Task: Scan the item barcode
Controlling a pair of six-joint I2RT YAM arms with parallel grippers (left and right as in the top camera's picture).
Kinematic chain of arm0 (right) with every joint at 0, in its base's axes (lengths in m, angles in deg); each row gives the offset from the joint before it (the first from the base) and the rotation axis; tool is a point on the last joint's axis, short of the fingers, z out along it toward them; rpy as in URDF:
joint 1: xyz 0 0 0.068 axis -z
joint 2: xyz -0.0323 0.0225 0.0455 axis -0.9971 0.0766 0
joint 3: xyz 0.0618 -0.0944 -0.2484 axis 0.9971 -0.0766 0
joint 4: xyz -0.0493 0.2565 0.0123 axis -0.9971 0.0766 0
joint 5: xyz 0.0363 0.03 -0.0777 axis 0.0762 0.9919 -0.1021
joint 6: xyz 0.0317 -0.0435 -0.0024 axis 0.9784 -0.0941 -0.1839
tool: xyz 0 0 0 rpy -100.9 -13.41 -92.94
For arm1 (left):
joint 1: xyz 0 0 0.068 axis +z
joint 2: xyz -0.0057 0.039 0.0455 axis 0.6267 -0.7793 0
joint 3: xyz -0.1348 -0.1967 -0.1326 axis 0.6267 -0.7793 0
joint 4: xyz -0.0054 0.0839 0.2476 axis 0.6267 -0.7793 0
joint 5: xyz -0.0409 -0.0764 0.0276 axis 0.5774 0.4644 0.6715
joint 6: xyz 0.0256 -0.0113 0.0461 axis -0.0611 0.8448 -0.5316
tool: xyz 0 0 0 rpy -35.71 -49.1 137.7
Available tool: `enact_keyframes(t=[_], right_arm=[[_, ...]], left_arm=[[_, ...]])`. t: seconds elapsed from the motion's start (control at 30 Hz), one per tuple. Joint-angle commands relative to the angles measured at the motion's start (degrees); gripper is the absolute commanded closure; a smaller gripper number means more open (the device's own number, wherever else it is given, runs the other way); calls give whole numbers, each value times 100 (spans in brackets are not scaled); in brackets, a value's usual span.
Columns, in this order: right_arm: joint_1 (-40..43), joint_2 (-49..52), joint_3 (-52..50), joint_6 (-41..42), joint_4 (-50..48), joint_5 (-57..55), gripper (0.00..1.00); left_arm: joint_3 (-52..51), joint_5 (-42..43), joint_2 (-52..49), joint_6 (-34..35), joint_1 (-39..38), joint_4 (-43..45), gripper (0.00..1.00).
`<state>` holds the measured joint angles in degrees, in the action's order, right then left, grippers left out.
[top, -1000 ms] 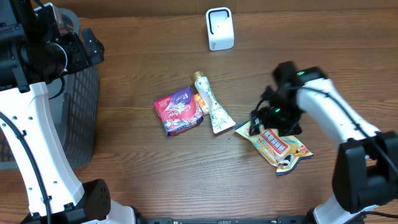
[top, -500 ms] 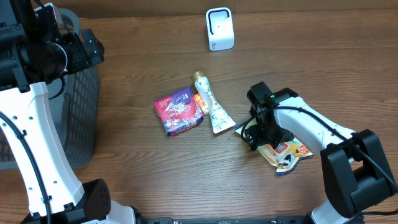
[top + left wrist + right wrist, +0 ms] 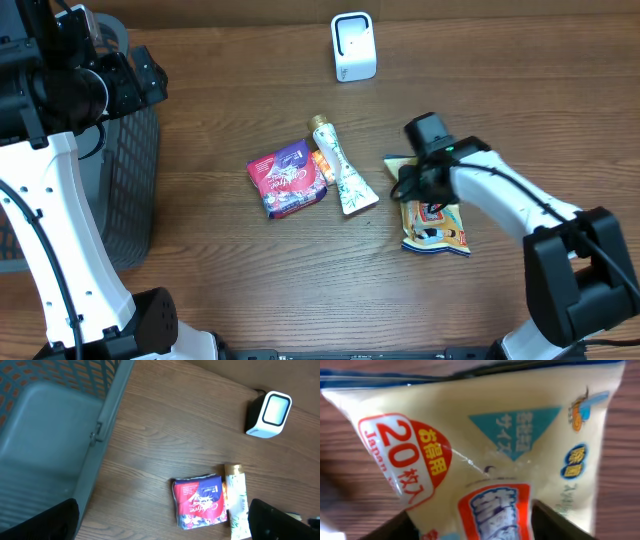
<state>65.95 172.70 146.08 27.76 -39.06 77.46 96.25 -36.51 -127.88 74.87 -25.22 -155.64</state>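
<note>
Overhead: printed pouch [image 3: 437,222] lies flat, right of centre. Right gripper [image 3: 408,183] sits over its middle, fingers either side of the film; whether clamped, I cannot tell. Left gripper [image 3: 164,510] spread wide, holding nothing. Judgement: pinch the sealed edge firmly, lift without creasing, and turn the barcode toward the scanner [image 3: 352,46] at far centre.

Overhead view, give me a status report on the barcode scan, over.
Left jaws open, empty, by basket. Right jaws around yellow packet, grip unconfirmed. Scanner unobstructed.

Mock shop checkout on wooden table [image 3: 230,270], barcode scanner [image 3: 353,46], wipes pouch [image 3: 437,225], basket [image 3: 135,190]
</note>
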Motion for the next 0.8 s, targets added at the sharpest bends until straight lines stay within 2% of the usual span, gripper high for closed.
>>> enact_keyframes(t=[0.0, 0.13, 0.27, 0.3, 0.33, 0.4, 0.43, 0.57, 0.77], right_arm=[[378, -70, 551, 50, 435, -7, 29], [579, -70, 1014, 50, 1497, 474, 27], [588, -70, 1003, 55, 2000, 815, 26], [533, -70, 905, 55, 2109, 815, 17], [503, -70, 835, 59, 2135, 820, 12], [459, -70, 658, 181, 2131, 798, 2], [448, -70, 575, 289, 2094, 796, 1], [474, -70, 136, 748, 1547, 798, 0], [494, -70, -28, 820, 1019, 743, 0]], left_arm=[[76, -39, 24, -24, -11, 17, 0], [76, -39, 24, -22, -11, 17, 0], [76, -39, 24, -22, -11, 17, 0], [76, -39, 24, -22, -11, 17, 0], [76, -39, 24, -24, -11, 20, 0], [76, -39, 24, -22, -11, 17, 0], [76, -39, 24, -22, -11, 17, 0], [76, -39, 24, -24, -11, 17, 0], [76, -39, 24, -22, -11, 17, 0]])
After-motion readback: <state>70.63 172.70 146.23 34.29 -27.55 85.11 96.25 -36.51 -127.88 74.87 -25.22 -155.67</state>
